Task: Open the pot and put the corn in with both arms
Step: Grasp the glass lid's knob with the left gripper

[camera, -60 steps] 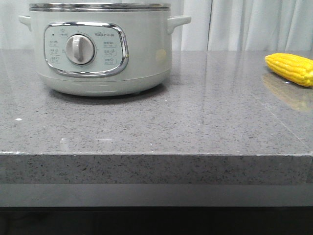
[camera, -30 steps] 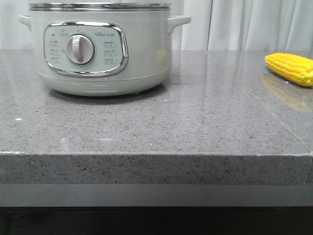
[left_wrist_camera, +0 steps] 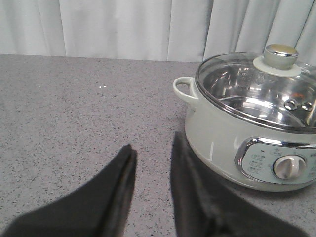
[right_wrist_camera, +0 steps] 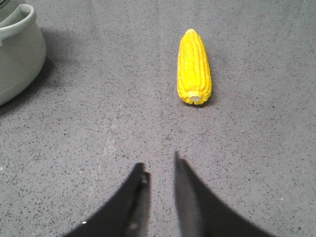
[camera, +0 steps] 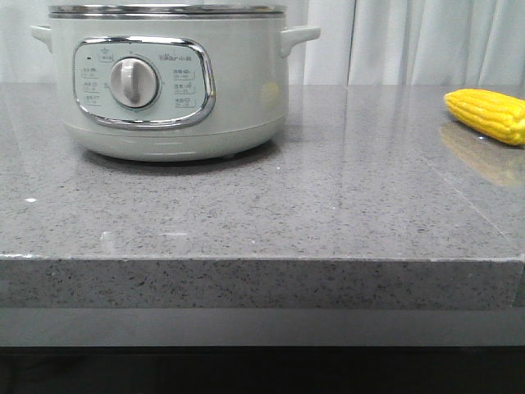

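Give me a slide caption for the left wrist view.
Left tool open and empty beside the pot, glass lid on.

**Pot left, corn far right**

I'm seeing the pot (camera: 168,82) sitting on the counter (camera: 262,205) at the back left, its lid (left_wrist_camera: 261,84) resting on it. The corn (camera: 486,116) is lying well apart, at the right edge.

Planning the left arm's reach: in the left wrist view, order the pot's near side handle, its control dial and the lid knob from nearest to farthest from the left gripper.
1. Small pale-green side handle of the pot, on the side facing the left gripper.
2. Round dial, on the chrome-framed front panel; close to the handle, so this ranking is tentative.
3. Cream-coloured lid knob, atop the glass lid, plainly farthest.
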Controlling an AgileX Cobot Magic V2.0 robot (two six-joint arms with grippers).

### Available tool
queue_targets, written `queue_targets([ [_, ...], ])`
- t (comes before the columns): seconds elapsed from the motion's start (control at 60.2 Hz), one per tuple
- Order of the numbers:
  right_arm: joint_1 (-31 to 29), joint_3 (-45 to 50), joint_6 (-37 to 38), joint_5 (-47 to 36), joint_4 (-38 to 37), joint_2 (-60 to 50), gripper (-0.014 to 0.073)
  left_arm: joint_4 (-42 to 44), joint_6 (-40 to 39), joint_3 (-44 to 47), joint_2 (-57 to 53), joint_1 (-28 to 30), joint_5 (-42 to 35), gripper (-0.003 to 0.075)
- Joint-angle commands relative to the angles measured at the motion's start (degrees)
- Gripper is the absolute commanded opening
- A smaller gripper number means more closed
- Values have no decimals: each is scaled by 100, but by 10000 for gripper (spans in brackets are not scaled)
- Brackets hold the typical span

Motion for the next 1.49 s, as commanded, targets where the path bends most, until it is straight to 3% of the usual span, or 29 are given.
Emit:
queue_targets([
  [0.0, -33, -174, -19, -373, -7, 62, 429, -1, -33, -169, 87, -45, -471, 419],
  [0.05, -33, -174, -19, -373, -7, 62, 493, -1, -33, -169, 100, -45, -500, 491],
  [0.133, -33, -174, -19, -373, -7, 62, 551, -62, -33, -169, 153, -75, -593, 514],
  [0.398, -33, -174, -19, -373, -7, 62, 549, -291, 124, -245, 787, -1042, -1484, 514],
  [0.813, -33, -174, -19, -373, -7, 62, 549, -291, 124, -1150, 2854, -2343, -2665, 514],
  [1.477, -33, -174, -19, -373, -7, 62, 549, -281, 114, -3850, 5858, -2440, -2715, 514],
])
